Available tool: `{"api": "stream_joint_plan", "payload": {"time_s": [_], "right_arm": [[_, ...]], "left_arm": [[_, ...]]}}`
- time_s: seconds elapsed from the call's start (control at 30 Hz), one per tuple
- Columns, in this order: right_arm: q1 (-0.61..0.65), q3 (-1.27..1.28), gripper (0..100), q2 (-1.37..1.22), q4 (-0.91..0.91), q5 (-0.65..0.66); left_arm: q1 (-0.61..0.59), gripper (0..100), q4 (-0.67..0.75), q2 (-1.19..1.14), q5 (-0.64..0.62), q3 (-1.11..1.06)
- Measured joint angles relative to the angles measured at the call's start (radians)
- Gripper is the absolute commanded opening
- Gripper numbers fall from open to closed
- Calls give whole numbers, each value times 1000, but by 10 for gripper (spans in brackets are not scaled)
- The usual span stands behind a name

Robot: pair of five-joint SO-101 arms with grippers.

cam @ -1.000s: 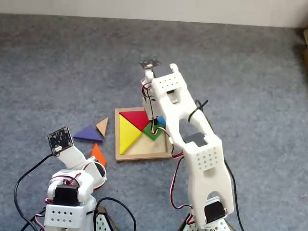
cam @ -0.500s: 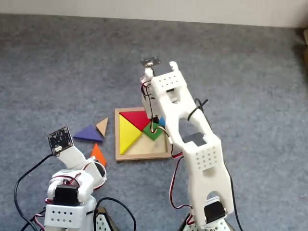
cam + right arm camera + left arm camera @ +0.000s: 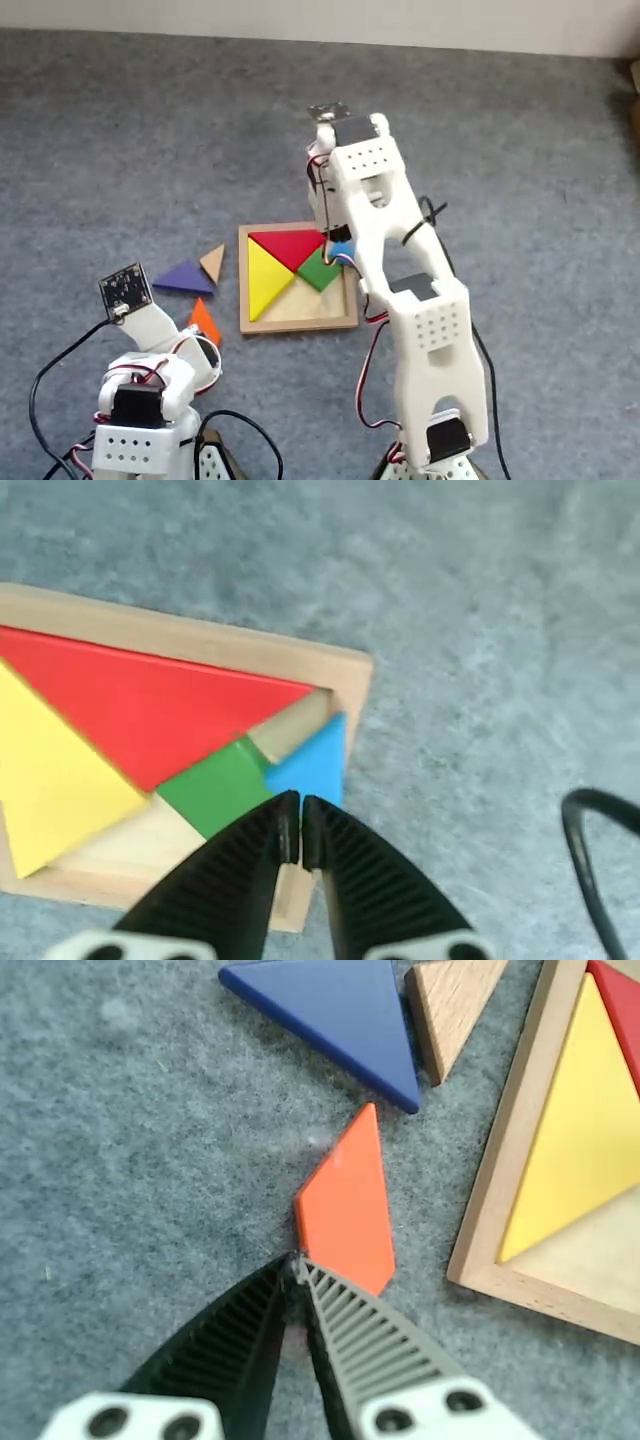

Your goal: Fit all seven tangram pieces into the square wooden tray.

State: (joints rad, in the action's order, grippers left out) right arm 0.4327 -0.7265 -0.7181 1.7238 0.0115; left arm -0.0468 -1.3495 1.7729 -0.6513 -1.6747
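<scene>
The square wooden tray (image 3: pixel 299 324) holds a red triangle (image 3: pixel 290 245), a yellow triangle (image 3: pixel 263 278), a green piece (image 3: pixel 320 271) and a small blue triangle (image 3: pixel 341 251). In the right wrist view my right gripper (image 3: pixel 293 825) is shut with nothing in it, just above the blue triangle (image 3: pixel 312 762) and green piece (image 3: pixel 213 790). A bare wooden gap (image 3: pixel 290 725) lies between red and blue. My left gripper (image 3: pixel 294 1266) is shut, its tips at a corner of the orange parallelogram (image 3: pixel 345 1210) on the carpet.
Left of the tray lie a dark blue triangle (image 3: pixel 183 277) and a wooden triangle (image 3: pixel 212 262), close together, with the orange parallelogram (image 3: pixel 204 320) nearer the left arm (image 3: pixel 150 330). Grey carpet stretches all around the tray.
The right arm has shifted a little to the right and away from the tray's middle, uncovering more of the green and blue pieces. The left arm has stayed still.
</scene>
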Motion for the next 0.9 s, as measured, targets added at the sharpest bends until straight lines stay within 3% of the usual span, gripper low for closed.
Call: {"api": "stream_joint_plan", "payload": {"time_s": [0.43,0.9], "right_arm": [[0,161,5,3,-103,0],[46,166,5,0,-167,0]], "left_arm": [[0,6,0,0,0,0],[0,6,0,0,0,0]]}}
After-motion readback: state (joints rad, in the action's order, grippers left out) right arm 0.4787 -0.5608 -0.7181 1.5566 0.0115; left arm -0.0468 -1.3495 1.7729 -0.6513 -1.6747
